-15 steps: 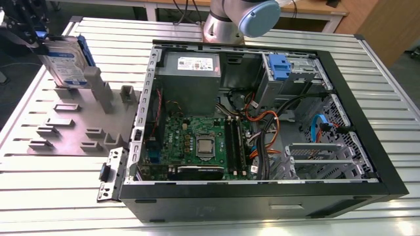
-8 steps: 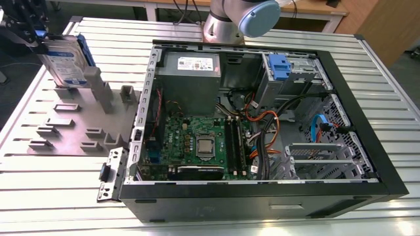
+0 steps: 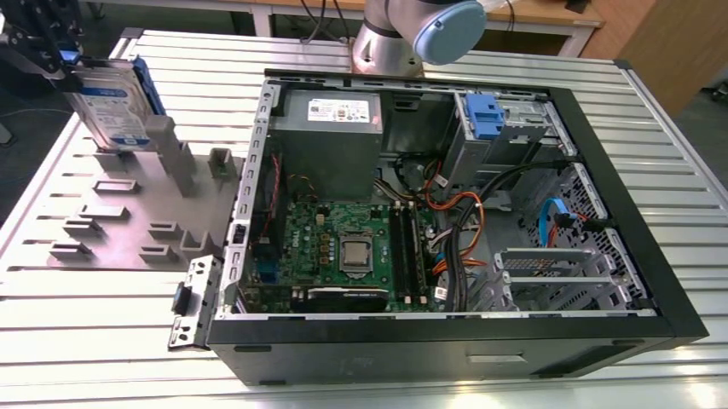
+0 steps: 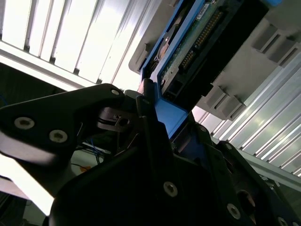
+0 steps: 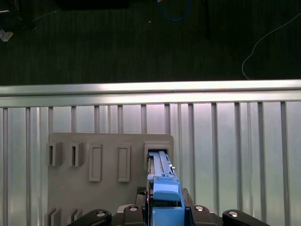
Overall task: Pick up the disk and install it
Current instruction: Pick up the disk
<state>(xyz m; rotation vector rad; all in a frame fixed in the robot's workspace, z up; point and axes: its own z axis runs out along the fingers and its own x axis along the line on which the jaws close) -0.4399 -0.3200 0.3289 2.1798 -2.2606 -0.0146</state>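
The disk (image 3: 114, 106), silver-grey with a white-and-blue label and a blue bracket, stands upright at the far corner of the grey fixture plate (image 3: 125, 226), on the exterior view's left. Its lower end is at a slot in the plate; I cannot tell whether it still rests in it. My gripper (image 3: 60, 61) is shut on the disk's upper edge. In the first wrist view the blue bracket (image 5: 164, 188) runs from between the gripper's (image 5: 164, 209) jaws down to the slot (image 5: 157, 153). In the second wrist view the gripper (image 4: 155, 110) clamps the disk (image 4: 188, 52) by its bracket.
An open black computer case (image 3: 637, 247) lies on the slatted aluminium table (image 3: 102, 332), on the exterior view's right. Inside are a motherboard (image 3: 341, 247), a power supply (image 3: 330, 115), orange and blue cables, and a grey drive cage with a blue handle (image 3: 483, 115). The arm's base (image 3: 404, 38) stands behind the case.
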